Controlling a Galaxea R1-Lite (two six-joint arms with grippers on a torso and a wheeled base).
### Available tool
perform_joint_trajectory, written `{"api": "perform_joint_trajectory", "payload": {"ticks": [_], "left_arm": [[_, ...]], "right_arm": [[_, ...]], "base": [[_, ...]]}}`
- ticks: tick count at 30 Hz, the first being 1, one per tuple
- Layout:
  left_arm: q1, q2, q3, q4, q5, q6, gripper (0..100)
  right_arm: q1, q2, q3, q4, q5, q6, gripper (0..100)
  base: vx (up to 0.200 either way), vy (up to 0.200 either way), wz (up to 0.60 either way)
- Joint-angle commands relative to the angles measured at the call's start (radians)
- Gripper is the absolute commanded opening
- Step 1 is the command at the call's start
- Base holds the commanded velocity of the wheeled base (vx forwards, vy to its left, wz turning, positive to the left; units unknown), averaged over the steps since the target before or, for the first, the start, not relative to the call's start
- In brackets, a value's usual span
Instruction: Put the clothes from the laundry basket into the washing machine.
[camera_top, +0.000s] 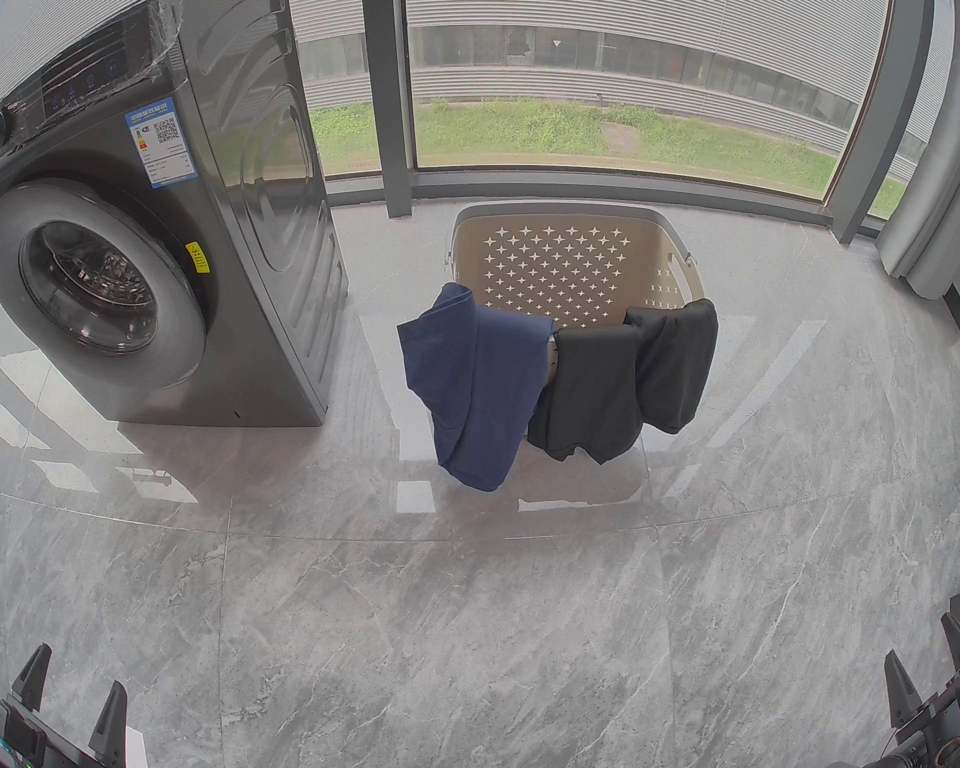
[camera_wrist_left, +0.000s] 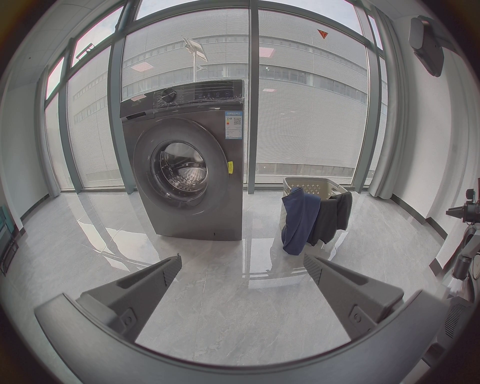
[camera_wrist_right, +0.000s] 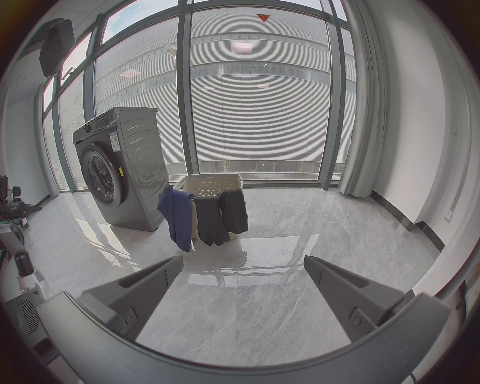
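A polished, marble-look tile floor (camera_top: 450, 620) mirrors the satin-grey metal washing machine (camera_top: 270, 220) and its glossy glass door (camera_top: 90, 285). A matt beige plastic laundry basket (camera_top: 560, 265) carries a soft blue garment (camera_top: 480, 385) and a dark garment (camera_top: 600, 395), both matt cloth.

Blue garment (camera_top: 478, 385) and dark garments (camera_top: 590, 395) drape the beige laundry basket (camera_top: 560, 260) beside the washing machine (camera_top: 150, 250).

Washing machine (camera_top: 150, 250) cut off at left edge, laundry basket (camera_top: 560, 260) front under clothes (camera_top: 480, 390)
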Motion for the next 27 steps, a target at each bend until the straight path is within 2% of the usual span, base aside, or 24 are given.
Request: {"api": "perform_joint_trajectory", "payload": {"ticks": [1, 10, 27], "left_arm": [[0.000, -0.015, 0.018, 0.000, 0.001, -0.001, 100], [0.000, -0.015, 0.018, 0.000, -0.001, 0.001, 100], [0.000, -0.015, 0.018, 0.000, -0.001, 0.002, 100]], "right_arm": [[0.000, -0.016, 0.016, 0.000, 0.000, -0.002, 100], [0.000, -0.016, 0.016, 0.000, 0.000, -0.002, 100], [0.000, -0.016, 0.016, 0.000, 0.000, -0.002, 100]], "base": [[0.000, 0.000, 0.00], [0.000, 0.000, 0.00], [0.200, 0.000, 0.00]]}}
